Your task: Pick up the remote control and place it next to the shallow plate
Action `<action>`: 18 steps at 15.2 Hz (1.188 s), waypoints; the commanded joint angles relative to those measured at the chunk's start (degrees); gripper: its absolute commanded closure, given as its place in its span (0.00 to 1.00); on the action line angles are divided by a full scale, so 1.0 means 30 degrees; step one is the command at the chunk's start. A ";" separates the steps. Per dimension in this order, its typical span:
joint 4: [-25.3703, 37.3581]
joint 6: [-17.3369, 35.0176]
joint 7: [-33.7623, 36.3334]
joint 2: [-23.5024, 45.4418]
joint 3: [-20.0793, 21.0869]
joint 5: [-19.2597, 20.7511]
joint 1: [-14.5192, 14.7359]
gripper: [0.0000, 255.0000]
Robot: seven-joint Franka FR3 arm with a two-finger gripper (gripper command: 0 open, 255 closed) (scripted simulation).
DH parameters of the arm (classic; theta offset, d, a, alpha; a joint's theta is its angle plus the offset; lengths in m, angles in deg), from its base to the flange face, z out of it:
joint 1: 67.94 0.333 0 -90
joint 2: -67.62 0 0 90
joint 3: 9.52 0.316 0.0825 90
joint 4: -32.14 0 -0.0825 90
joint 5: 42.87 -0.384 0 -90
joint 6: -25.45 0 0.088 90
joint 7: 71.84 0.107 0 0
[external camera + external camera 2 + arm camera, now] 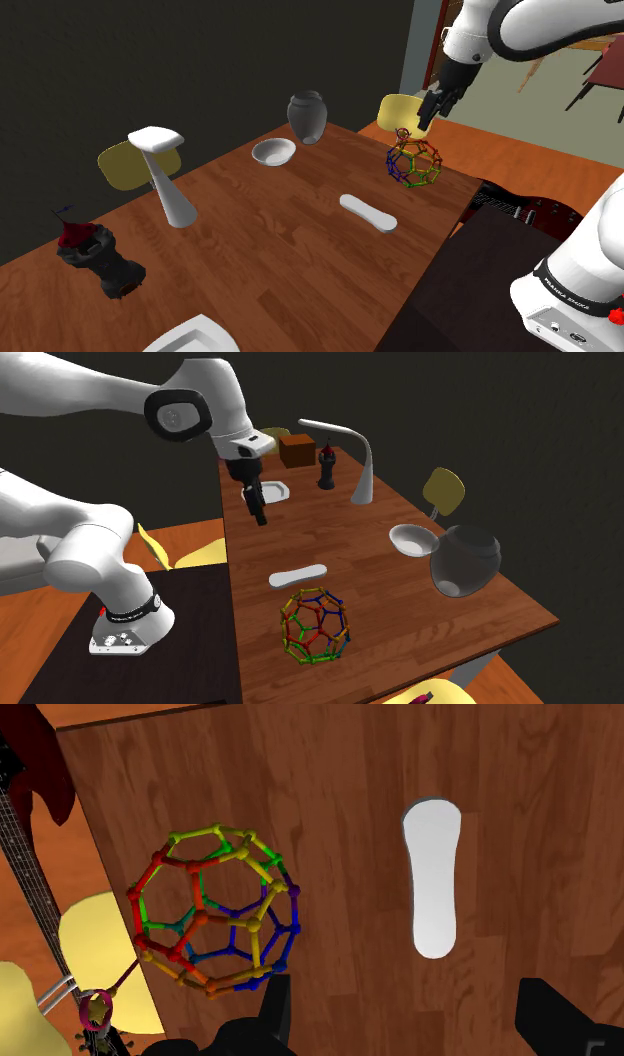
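Two black fingers stand well apart, so the gripper is open and holds nothing. In the shoulder view it hangs above the table's far corner, over the coloured wire ball.

The remote control, drawn plain white, lies flat on the wood. It is near the ball but not touching it, and it is well apart from the shallow plate, which sits far from a grey vase.

The step in hand looks like the approach to the remote. In the wrist view its long side runs along the direction the gripper looks, so the fingers are already lined up to close across its narrow width. Little turning of the wrist should be needed.

The remote lies nearer the finger on the side away from the ball. The gripper should therefore move sideways until the remote's middle is between both fingers, then come straight down. Because the remote is low and flat, the fingertips must go almost to the wood before closing, or they may slide over its rounded top. Moving away from the ball also keeps the near finger from knocking it. A grip at the waist should keep the remote level when lifted.

One dark band on the arm's base carries small white lettering, too small to read. Neither the remote nor the plate shows any writing.
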 commanded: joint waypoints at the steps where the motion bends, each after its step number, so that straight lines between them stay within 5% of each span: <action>1: -0.0674 0.1425 0.0114 0.0792 0.0129 -0.0054 0.0117 0.00; 18: -0.1517 1.2704 0.2358 1.1969 0.1872 0.0959 0.0652 0.00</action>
